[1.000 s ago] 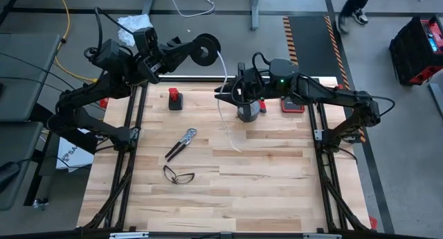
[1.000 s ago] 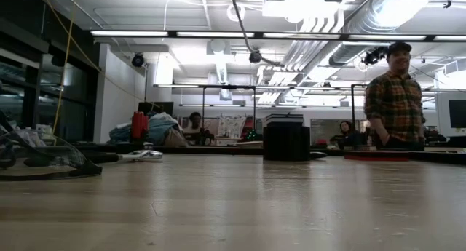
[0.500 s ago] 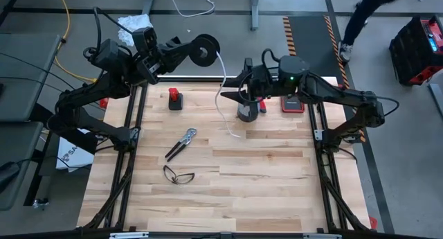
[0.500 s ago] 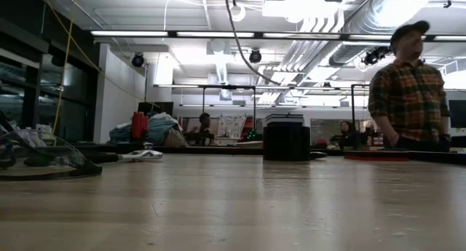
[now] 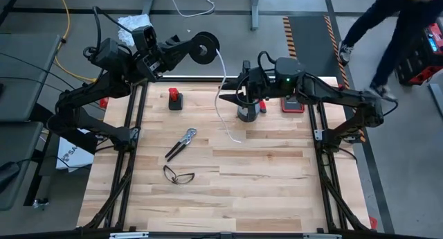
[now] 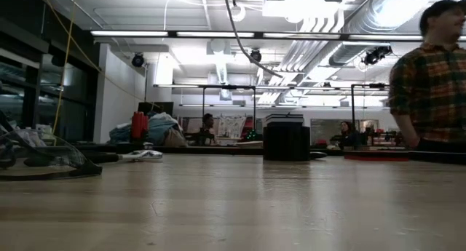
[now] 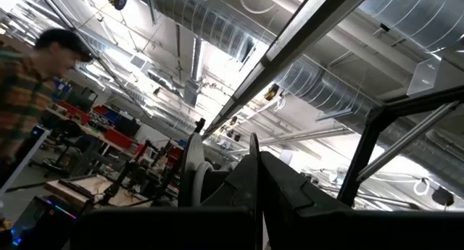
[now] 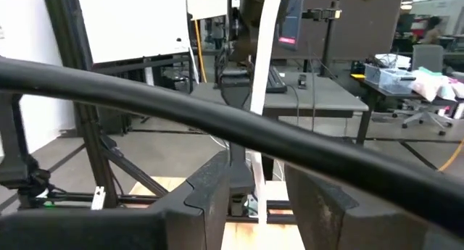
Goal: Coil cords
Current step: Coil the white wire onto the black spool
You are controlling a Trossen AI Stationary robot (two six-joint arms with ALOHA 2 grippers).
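A: Where does the cord sit just now?

B: The white cord (image 5: 223, 93) runs from the black spool (image 5: 205, 48), upper middle of the high view, down to a loose tail hanging above the counter (image 5: 228, 190) near the frame's centre. The left claw (image 5: 181, 50) is clamped shut on the spool, holding it up past the counter's far edge.

A: And the right arm?

B: The right claw (image 5: 227, 95) is right of the cord, centre top of the frame. In the right wrist view the cord (image 8: 259, 98) passes between its fingers (image 8: 210, 188), which stand partly apart, so I judge it guides the cord rather than pinches it.

A: So which step is this?

B: Winding, I'd say, with a good length of cord not yet on the spool. The next move calls for feeding the cord toward the spool while keeping it between the fingers. The grey holder (image 5: 248, 111) and the pliers (image 5: 181, 143) are below the tail and might snag it if it drops.
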